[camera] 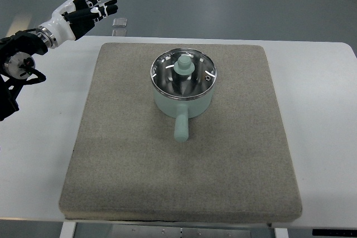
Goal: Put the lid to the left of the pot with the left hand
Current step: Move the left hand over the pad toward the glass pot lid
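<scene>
Lid (183,74) seated flat on the pot (183,100), near the middle of the mat (111,154), knob (183,65) pointing straight up; round, so no long axis of its own, unlike the pot, with handle (182,127) running toward the near edge. Left hand (88,6) well apart at the table's (39,154) far left corner, fingers spread and holding nothing (right arm out of view). Likely trouble: a glancing or off-centre pinch on the small knob, tipping the lid or dragging the light pot across the mat.
</scene>
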`<state>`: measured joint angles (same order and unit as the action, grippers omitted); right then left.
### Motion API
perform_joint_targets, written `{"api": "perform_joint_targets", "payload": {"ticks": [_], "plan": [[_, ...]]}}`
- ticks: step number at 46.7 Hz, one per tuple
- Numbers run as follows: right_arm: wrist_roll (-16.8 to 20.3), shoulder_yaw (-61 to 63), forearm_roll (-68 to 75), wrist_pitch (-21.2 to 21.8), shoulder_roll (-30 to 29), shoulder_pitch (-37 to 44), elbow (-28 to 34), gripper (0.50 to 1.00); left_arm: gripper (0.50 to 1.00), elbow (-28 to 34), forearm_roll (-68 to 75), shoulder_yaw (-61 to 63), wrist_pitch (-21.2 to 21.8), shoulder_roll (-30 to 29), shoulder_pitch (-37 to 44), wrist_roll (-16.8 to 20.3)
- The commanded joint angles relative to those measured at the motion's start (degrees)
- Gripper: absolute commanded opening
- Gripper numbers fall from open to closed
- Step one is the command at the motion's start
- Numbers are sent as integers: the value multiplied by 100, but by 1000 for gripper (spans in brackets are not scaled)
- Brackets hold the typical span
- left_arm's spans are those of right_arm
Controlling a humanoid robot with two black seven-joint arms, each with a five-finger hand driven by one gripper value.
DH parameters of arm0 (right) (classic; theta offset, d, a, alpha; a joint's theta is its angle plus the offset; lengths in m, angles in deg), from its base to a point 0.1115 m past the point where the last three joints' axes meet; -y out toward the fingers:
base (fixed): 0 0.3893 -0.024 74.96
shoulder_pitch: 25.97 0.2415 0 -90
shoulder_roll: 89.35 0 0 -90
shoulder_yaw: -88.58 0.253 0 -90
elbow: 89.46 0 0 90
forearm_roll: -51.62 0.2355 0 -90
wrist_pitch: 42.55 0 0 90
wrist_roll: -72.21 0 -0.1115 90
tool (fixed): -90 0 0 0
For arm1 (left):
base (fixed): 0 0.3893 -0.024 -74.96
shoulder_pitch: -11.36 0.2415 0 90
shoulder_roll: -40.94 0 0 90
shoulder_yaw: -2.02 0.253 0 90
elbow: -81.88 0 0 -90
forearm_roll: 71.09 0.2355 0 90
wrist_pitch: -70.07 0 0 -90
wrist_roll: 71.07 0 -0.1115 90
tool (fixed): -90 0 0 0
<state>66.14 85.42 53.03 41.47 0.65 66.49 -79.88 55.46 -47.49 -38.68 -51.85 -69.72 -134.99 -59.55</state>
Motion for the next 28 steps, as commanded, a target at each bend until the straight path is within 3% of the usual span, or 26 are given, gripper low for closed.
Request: {"api": "perform_joint_targets", "payload": {"ticks": [1,13,19,28], "plan": [[1,0,0,0,0,0,0,921,996,-4,618,0,2,0,-51,131],[-8,0,0,0,0,0,0,921,996,-382,2113,158,11,-447,-332,597],[1,0,0,0,0,0,0,921,996,-601,2149,1071,37,-597,-684,641],[-8,0,0,0,0,0,0,921,996,-1014,2166,2074,72,-887,-1115,1027]]}}
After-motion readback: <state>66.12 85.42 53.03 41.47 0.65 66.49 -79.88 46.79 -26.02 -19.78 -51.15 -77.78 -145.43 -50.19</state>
